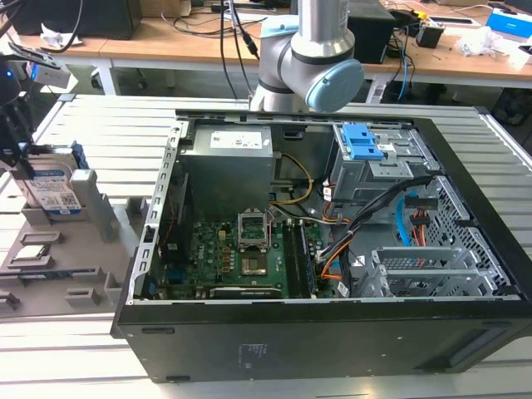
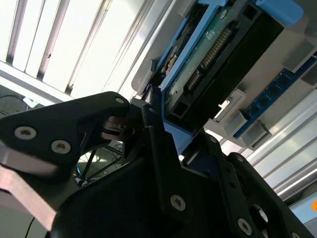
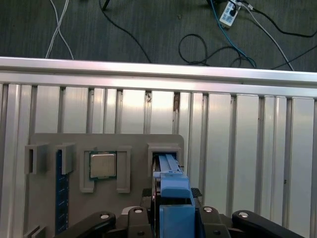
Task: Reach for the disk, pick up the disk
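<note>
Gripper (image 1: 15,154) at the disk (image 1: 56,193), which stands upright in a grey holder (image 1: 104,212) on the slatted surface (image 1: 91,116).
In the first wrist view the fingers (image 3: 147,192) sit narrow, one on each side of the disk's blue-framed upper end (image 3: 176,218), closed against it. The disk's lower end remains in the holder slot, beside a seated processor chip (image 3: 102,165). An open computer case (image 1: 332,341) lies towards the exterior view's right.

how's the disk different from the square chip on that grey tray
The disk stands on edge in its slot; the chip lies flat in a recess. The disk is larger, with a blue frame and a label; the chip is a small silver square. Both sit in the grey tray.
</note>
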Action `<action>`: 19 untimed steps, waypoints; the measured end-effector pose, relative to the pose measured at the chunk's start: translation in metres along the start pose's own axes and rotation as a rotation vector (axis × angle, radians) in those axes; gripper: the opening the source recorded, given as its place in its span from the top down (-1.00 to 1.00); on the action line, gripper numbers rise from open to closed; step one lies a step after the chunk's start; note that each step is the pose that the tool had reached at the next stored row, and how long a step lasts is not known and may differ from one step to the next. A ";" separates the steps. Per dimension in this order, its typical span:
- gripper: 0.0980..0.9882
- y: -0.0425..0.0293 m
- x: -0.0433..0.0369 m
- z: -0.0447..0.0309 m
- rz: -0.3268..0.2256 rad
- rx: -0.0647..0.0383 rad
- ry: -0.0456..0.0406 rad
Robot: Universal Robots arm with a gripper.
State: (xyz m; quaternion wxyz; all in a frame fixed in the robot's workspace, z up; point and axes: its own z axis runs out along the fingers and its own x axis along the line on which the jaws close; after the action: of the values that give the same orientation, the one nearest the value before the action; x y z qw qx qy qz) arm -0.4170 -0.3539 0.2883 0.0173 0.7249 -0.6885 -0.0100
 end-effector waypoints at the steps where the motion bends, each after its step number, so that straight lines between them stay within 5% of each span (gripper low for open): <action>1: 0.39 -0.0001 0.0000 0.0000 0.000 0.000 0.0000; 13: 0.39 -0.0009 0.0000 -0.0006 0.000 0.000 0.0001; 19: 0.39 -0.0006 0.0001 -0.0107 0.000 0.000 0.0001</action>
State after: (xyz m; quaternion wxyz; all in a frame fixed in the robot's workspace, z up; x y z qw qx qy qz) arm -0.4160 -0.3539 0.2989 0.0173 0.7249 -0.6885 -0.0099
